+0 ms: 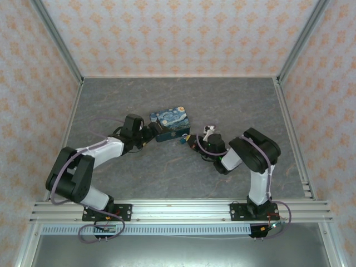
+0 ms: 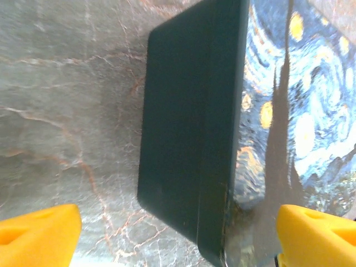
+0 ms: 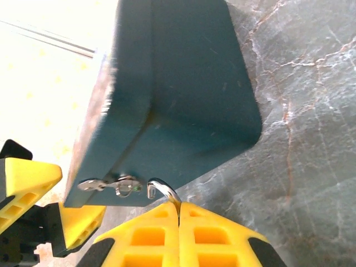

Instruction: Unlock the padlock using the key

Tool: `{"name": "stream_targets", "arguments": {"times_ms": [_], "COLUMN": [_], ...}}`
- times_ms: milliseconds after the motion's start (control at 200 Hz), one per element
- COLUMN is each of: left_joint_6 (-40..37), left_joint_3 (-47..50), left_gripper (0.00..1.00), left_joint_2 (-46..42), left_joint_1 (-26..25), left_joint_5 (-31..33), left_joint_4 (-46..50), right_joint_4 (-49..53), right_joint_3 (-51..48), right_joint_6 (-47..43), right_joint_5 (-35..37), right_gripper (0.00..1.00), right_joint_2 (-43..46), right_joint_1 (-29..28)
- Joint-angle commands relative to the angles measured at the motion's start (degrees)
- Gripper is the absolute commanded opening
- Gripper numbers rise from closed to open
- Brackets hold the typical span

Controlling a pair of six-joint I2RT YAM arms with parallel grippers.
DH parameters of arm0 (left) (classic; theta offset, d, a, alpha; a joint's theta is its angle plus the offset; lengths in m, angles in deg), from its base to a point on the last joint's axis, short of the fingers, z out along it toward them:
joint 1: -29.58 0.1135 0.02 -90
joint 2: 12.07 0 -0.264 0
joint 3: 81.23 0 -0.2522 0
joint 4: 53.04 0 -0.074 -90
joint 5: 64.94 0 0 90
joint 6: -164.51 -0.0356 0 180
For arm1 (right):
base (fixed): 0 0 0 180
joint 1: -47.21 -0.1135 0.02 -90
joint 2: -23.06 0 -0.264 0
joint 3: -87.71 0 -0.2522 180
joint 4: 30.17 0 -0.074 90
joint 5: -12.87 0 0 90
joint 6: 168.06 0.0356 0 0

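Left gripper sits wide open at the tin's left end. Right gripper pinches a thin metal loop by its tips, so it could slip.

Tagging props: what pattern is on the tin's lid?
The tin's lid has a swirly starry-night print, blues with yellow spots; best in the left wrist view.

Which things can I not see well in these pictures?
The padlock: top view, a teal speck, too small to tell whether locked.
The metal loop: right wrist view, its lower part hidden between the shut fingers of the right gripper; key or padlock, unclear.
The tin: left wrist view, cut off by the edges.
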State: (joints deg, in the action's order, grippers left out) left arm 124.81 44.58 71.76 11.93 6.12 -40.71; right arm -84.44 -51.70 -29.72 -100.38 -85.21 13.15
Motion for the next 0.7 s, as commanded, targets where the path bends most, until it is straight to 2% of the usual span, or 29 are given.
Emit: {"name": "stream_targets", "arguments": {"times_ms": [0,285,450,696], "left_joint_6": [-3.51,-5.48,-5.66,-6.09], "left_joint_3": [-0.58,-1.82,-1.71,-1.44], "left_gripper": [0.95,0.98,1.0,1.0], "left_joint_2": [-5.32,-12.65,-15.42,-18.67], "left_joint_1": [-0.59,-0.54,-0.46,-0.46], "left_joint_5": [5.12,8.22,8.67,9.49], "left_joint_4": [6.69,11.96,13.45,15.53], "right_joint_4": [7.82,28.71,47.08,67.93], "right_joint_3": [-1.11,-2.91,-1.81,0.38], "right_joint_6": [-5.95,-14.22,-20.14,-24.17], "right_joint_5": [1.51,3.02,3.25,0.68], "right_gripper": [0.0,0.0,0.0,0.0], "right_joint_2": [7.02,23.63,33.81,42.29], "right_joint_1": [0.25,0.23,0.28,0.27]}}
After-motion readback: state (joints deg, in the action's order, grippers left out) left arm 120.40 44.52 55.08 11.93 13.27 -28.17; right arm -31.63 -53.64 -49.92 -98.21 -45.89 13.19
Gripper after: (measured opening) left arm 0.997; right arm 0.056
